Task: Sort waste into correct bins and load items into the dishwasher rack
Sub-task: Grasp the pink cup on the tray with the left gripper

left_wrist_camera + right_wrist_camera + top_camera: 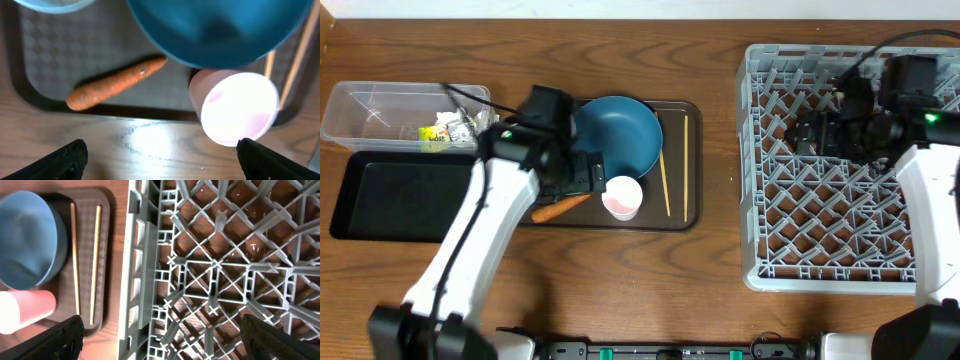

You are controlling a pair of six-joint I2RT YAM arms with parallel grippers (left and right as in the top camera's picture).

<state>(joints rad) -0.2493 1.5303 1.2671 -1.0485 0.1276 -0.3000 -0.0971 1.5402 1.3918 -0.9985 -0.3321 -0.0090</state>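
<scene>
Two bins sit at the left. The tub (360,105) holds the wrapper (430,134) and the tissue (453,125) in its right end. The black tray (390,195) lies just in front of it, its right end under the left arm (480,230).

On the brown tray (682,218) are the dark bowl (620,130), the pink cup (622,197) upright just in front of it, the carrot (560,207) lying left of the cup, and both chopsticks (665,185) along the right side.

The rack (752,180) stands well apart on the right, with table wood showing through its lattice floor.

The left gripper (160,165) hangs over the brown tray's front edge near the carrot and pink cup, fingers spread wide, gripping nothing. The right gripper (160,340) hovers over the rack, spread wide too, with nothing between its fingers.

A light blue bowl (52,4) is cut off at the top of the left wrist view, and from overhead the arm hides it
</scene>
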